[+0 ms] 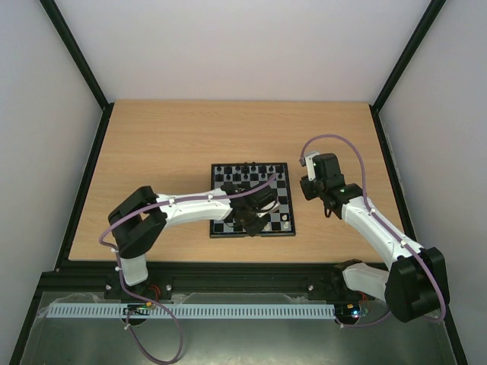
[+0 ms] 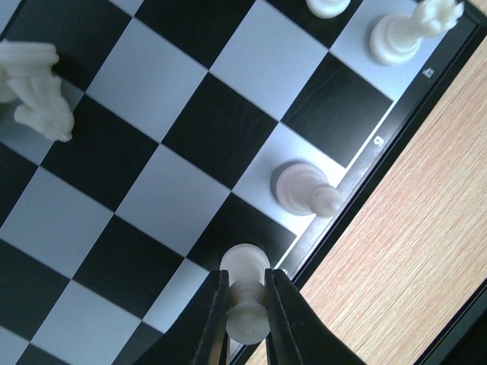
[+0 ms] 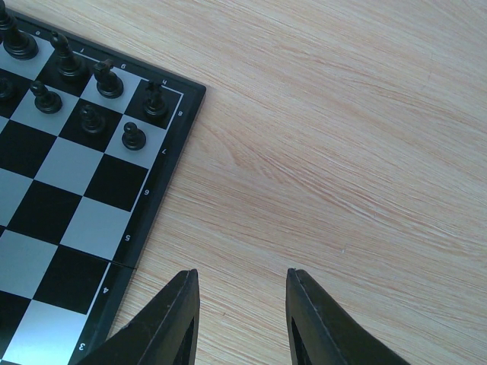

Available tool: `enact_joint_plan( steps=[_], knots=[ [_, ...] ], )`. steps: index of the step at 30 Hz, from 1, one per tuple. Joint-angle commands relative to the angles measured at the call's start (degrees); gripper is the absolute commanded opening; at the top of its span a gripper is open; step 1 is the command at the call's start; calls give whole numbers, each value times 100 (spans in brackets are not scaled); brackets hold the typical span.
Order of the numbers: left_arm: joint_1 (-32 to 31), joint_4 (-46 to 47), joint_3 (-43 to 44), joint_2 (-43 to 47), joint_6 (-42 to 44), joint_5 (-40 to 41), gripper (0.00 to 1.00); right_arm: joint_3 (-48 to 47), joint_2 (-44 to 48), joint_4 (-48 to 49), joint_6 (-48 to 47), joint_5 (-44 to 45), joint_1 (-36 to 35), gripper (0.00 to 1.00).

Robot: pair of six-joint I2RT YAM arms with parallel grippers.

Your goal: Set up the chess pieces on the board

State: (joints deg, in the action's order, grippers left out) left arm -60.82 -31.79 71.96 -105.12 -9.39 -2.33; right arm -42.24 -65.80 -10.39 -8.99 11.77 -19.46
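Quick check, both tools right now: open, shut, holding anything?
Left tool: closed on a white chess piece.
Right tool: open, holding nothing.

1. Left arm (image 1: 190, 209): white link shells, with bulky black housings at the joints.
2. Right arm (image 1: 377, 224): same white-and-black build, with a black wrist block.
3. Purple cable (image 1: 332, 138): one thin lilac lead runs along each arm (fastenings too small to identify).
4. Left gripper (image 2: 247, 277): two slim black fingers with flat inner faces, matte finish.
5. Right gripper (image 3: 242, 275): two black fingers, wedge-shaped and broader at the root, with bevelled edges.
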Motion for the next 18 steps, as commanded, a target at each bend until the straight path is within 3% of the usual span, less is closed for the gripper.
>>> enact_joint_plan(
  steps=[1,18],
  knots=[
    [-43,-333,-196,296,-44,226,10,45,-47,-94,-23,-26,13,34],
    [-4,-278,-420,445,-213,510,10,40,-64,-121,-15,-60,17,34]
  ],
)
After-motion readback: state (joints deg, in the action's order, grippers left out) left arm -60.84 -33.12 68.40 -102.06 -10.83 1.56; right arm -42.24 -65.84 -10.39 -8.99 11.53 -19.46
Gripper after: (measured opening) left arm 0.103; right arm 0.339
